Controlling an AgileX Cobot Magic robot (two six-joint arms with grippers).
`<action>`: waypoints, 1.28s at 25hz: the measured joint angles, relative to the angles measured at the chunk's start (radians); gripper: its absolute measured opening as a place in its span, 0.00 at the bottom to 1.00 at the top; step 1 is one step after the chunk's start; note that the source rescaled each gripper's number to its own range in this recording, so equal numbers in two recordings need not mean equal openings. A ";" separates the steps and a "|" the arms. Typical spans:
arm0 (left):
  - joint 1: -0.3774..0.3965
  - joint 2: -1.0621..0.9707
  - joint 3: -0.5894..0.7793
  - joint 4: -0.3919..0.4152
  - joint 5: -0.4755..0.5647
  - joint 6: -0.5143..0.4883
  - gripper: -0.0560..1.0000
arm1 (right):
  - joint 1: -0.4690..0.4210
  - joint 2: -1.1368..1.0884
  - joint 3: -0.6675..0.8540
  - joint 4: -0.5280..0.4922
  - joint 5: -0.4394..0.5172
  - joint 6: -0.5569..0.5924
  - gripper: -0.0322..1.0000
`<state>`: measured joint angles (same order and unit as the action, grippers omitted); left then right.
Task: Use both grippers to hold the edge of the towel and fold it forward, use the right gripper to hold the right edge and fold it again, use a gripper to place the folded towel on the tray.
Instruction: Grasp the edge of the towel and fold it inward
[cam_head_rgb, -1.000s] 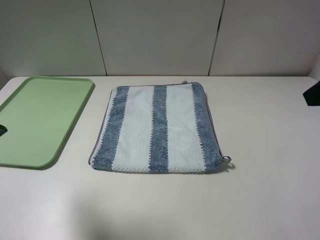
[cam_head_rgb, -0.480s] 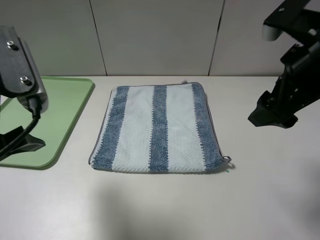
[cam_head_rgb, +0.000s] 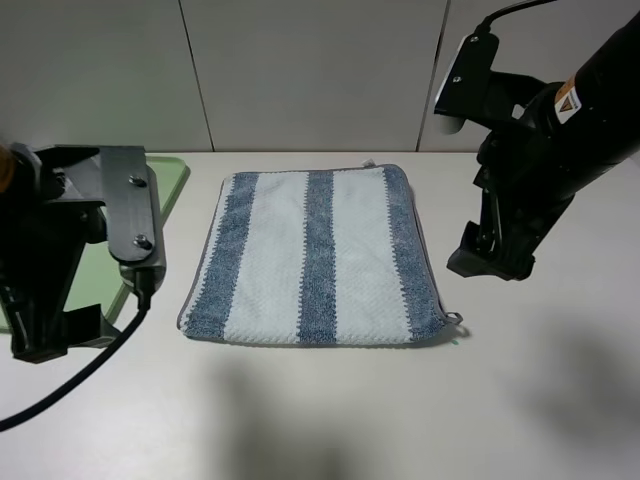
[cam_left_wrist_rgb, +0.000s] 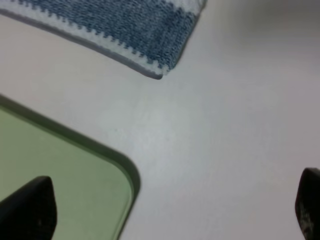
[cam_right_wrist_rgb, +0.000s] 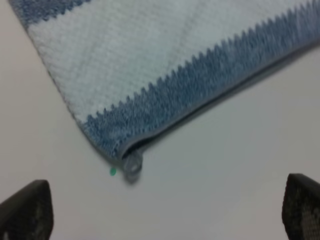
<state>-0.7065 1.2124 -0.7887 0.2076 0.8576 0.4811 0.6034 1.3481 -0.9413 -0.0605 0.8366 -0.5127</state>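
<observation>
The striped towel (cam_head_rgb: 315, 255) lies flat in the middle of the table, its small corner loop (cam_head_rgb: 455, 319) at the near right. The light-green tray (cam_head_rgb: 172, 180) sits to its left, mostly hidden behind my left arm. My left gripper (cam_head_rgb: 58, 335) hangs open over the tray's near right corner (cam_left_wrist_rgb: 55, 165), short of the towel's near left corner (cam_left_wrist_rgb: 150, 55). Beside the towel's right edge my right gripper (cam_head_rgb: 490, 262) stands open. In the right wrist view the towel (cam_right_wrist_rgb: 175, 75) and its loop (cam_right_wrist_rgb: 132, 164) lie just ahead of the open gripper (cam_right_wrist_rgb: 162, 212), which holds nothing.
A pale panelled wall (cam_head_rgb: 310, 70) rises behind the white table (cam_head_rgb: 330, 410). The bulky left arm bracket (cam_head_rgb: 130, 215) stands over the tray. A tiny green speck (cam_right_wrist_rgb: 112, 171) lies on the table by the loop.
Both arms have swung in from the sides and come down toward the table, the left one over the tray, the right one beside the towel's right edge. The towel has not moved.
</observation>
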 joint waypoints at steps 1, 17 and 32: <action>0.000 0.021 0.000 -0.001 -0.006 0.016 0.95 | 0.000 0.010 0.000 0.005 -0.012 -0.027 1.00; 0.000 0.264 0.000 -0.001 -0.193 0.128 0.94 | 0.000 0.200 -0.002 0.030 -0.119 -0.257 1.00; 0.000 0.452 0.000 0.007 -0.347 0.191 0.93 | 0.000 0.282 -0.002 0.030 -0.147 -0.357 1.00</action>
<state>-0.7065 1.6641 -0.7887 0.2143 0.5108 0.6722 0.6034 1.6301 -0.9431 -0.0300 0.6898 -0.8701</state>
